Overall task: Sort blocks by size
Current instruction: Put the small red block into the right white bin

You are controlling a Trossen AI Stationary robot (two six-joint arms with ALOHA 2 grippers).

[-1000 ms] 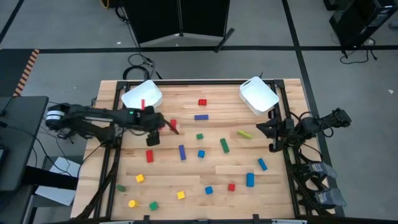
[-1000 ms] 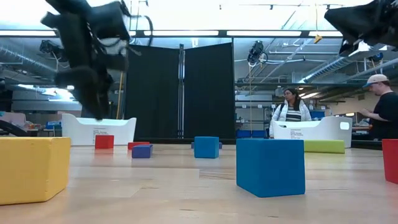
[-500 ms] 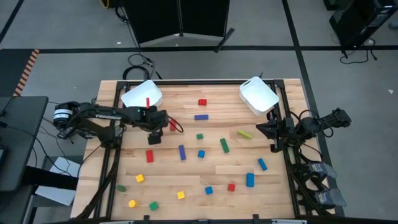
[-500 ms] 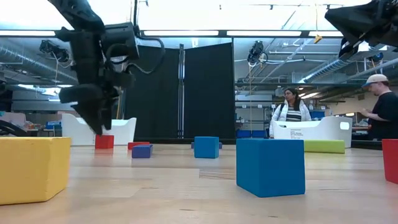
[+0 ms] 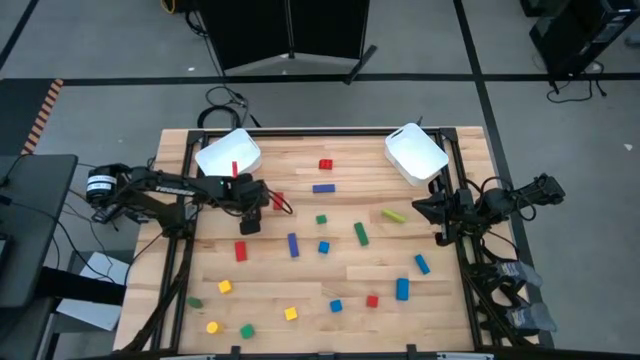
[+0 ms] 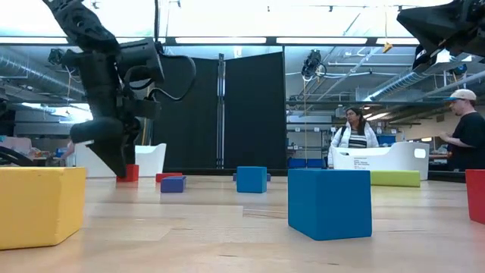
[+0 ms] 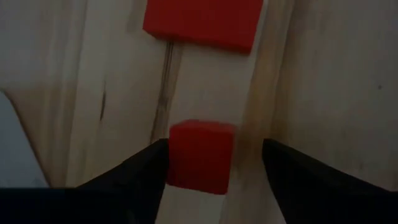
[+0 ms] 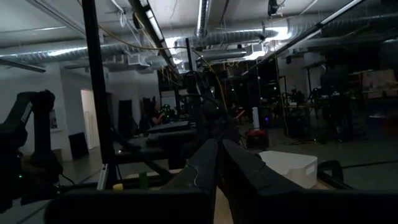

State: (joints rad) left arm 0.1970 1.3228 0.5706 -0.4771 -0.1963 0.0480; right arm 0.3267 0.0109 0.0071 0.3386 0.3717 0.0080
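Small red, blue, green and yellow blocks lie scattered on the wooden table [image 5: 440,300]. My left gripper [image 5: 274,203] is open and points down over a small red cube [image 7: 200,155], which rests on the table at the far left. Its two fingers stand on either side of the cube, which is hidden in the high view [image 5: 278,200]. Another red block [image 7: 202,22] lies just beyond it. A red strip on my left arm shows over the left white bin [image 5: 222,152]. My right gripper [image 5: 420,208] is shut and empty, raised at the table's right edge.
A second white bin [image 5: 415,152] stands at the far right. A red cube [image 5: 326,165], a blue bar [image 5: 323,187], a green cube [image 5: 321,219] and a green bar [image 5: 361,233] lie mid-table. Other blocks lie along the near edge. People stand in the room behind.
My left gripper has gone down toward the table and now stands low around the red cube. The blocks have kept their places.
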